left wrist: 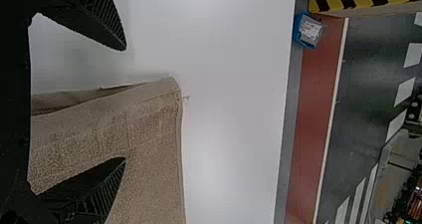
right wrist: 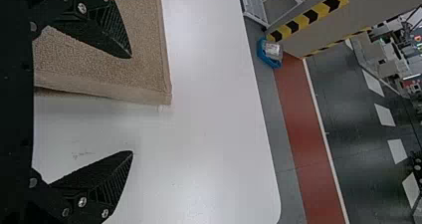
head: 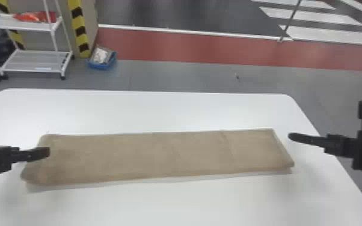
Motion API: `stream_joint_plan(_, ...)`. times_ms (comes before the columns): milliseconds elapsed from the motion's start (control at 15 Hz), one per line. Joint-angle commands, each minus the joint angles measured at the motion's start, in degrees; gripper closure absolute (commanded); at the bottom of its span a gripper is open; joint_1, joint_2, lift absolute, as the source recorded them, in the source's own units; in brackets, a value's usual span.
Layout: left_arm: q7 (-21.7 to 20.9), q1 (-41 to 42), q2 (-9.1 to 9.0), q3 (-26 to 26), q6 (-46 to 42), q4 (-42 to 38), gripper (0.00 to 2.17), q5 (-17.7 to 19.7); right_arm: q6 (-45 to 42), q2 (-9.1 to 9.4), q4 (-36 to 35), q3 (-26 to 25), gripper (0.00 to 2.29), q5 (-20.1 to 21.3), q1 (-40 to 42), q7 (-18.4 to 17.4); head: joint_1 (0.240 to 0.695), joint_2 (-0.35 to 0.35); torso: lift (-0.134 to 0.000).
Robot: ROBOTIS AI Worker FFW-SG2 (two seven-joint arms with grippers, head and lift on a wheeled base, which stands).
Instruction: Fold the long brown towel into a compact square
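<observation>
The brown towel (head: 159, 156) lies on the white table as a long flat strip, running left to right. At its left end is my left gripper (head: 46, 151), its tip over the towel. The left wrist view has this gripper (left wrist: 124, 104) open, with the towel's end (left wrist: 149, 114) between and below its spread fingers. My right gripper (head: 291, 136) is just beyond the towel's right end. In the right wrist view that gripper (right wrist: 132, 104) is open, one finger above the towel (right wrist: 144, 59) and the other over bare table.
The white table (head: 147, 111) has rounded far corners. Beyond it on the floor stand a white shelf cart (head: 36, 61) at the far left and a blue bin (head: 102, 64). A thin pole rises from the floor at the far right.
</observation>
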Motion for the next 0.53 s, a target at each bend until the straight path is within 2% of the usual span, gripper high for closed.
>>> stream_joint_plan(0, 0.0, -0.1, -0.05, 0.0, 0.1, 0.0, 0.10, 0.0, 0.2, 0.00, -0.1, -0.3, 0.22, -0.2, 0.3, 0.2, 0.695, -0.161, -0.124)
stream_joint_plan(467, -0.2, 0.0, 0.39, 0.0, 0.3, 0.0, 0.13, -0.1, 0.2, -0.79, -0.1, -0.7, 0.22, -0.3, 0.6, 0.6, 0.695, -0.163, -0.124)
